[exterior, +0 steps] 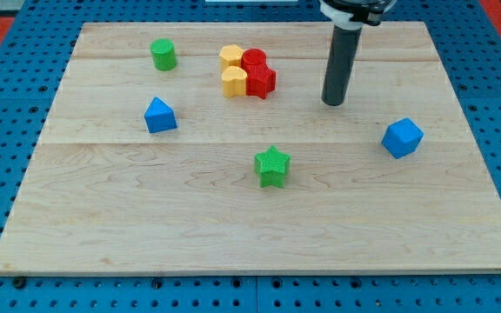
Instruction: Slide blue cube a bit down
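My tip (333, 103) rests on the wooden counter (146, 235), well up and to the view's left of the blue cube (403, 137), which sits near the view's right edge. I am a bare rod with no fingers to part or close. Red blocks (258, 72) and yellow blocks (231, 69) cluster to my tip's left.

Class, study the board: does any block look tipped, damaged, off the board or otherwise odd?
Nothing stands out. Every block sits on the wooden board. The yellow and red blocks huddle touching near the view's top; the others stand apart. My tip rests above and to the left of the blue cube, not touching it.
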{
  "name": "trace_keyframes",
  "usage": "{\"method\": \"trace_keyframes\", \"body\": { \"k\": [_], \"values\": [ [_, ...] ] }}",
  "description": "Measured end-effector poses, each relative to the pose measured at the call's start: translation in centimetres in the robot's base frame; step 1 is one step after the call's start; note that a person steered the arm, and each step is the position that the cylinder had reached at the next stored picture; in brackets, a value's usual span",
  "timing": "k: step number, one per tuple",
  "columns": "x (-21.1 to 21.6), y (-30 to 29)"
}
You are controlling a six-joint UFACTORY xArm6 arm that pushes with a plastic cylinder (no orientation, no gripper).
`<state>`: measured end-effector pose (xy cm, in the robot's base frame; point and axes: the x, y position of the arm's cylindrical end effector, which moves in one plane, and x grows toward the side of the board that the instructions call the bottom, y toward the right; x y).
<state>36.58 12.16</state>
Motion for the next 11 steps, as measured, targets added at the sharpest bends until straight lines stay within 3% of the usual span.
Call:
{"method": "trace_keyframes", "body": {
  "k": [2, 4, 7, 9, 11],
  "values": [
    [-0.4, 0.6],
    [-1.8, 9.3],
    [3.5, 9.8],
    [5.9, 4.9],
    [5.2, 9.7]
  ]
}}
